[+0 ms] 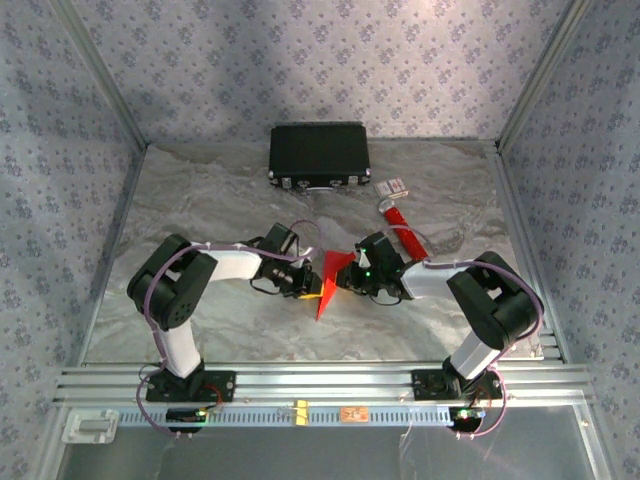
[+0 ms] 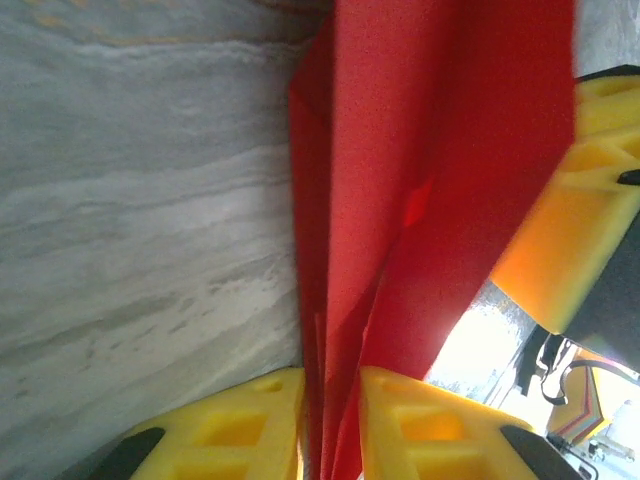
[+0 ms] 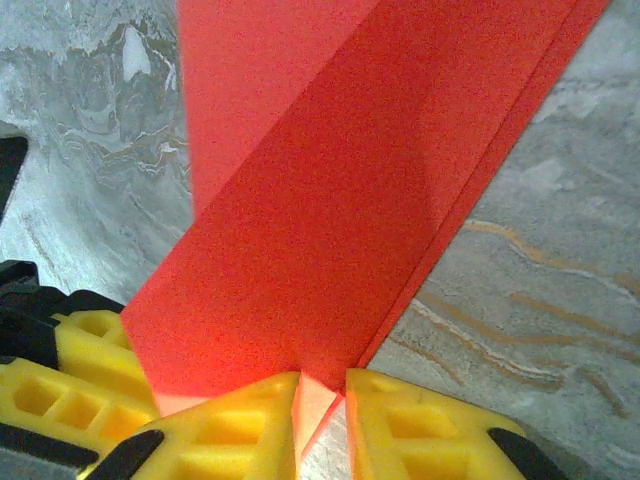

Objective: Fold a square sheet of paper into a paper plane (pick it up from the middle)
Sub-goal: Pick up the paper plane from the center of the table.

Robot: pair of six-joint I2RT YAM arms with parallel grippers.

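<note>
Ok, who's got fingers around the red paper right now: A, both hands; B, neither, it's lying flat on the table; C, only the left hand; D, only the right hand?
A: the left hand and the right hand are each part open around the red paper, from opposite sides.

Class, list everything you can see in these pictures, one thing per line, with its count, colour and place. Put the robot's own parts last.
folded paper: one, bright red, mid-table, between the two grippers
case: one, black, centre of the table's far edge
tube: one, red with a white end, lying right of centre, beyond the right gripper
small packet: one, white and reddish, just right of the case
table: one, grey marbled
left gripper: one, yellow fingers, part open around the folded paper
right gripper: one, yellow fingers, part open around the folded paper
left arm, right arm: two, black and white, bases at the near edge
</note>
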